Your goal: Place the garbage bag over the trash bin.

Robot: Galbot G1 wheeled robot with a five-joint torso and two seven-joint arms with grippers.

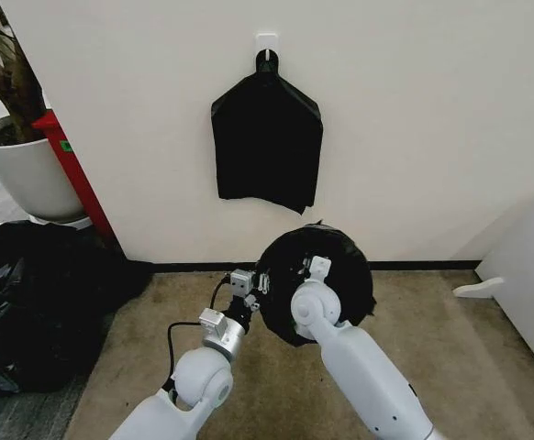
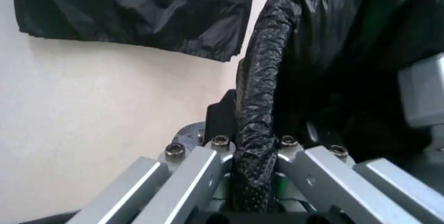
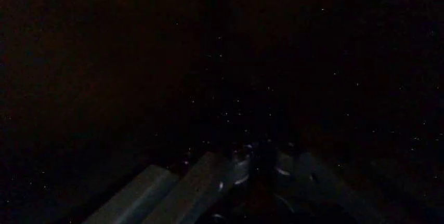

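Already the left end effector point(image 2: 253, 182) grips the garbage bag's point(image 1: 327, 261) rolled rim; right's grip unclear.

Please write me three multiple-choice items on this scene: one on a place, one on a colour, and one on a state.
1. Where does the flat black sheet hang?
A. On a wall hook
B. On the plant pot
C. On the floor

2. What colour is the plant pot?
A. Red
B. White
C. Black

3. What is the left gripper doing?
A. Hanging open in the air
B. Clamped on the bag's rolled edge
C. Holding the hook

Answers: 1 A, the flat black sheet hangs from the white hook. 2 B, the plant pot is white. 3 B, the left gripper pinches the garbage bag.
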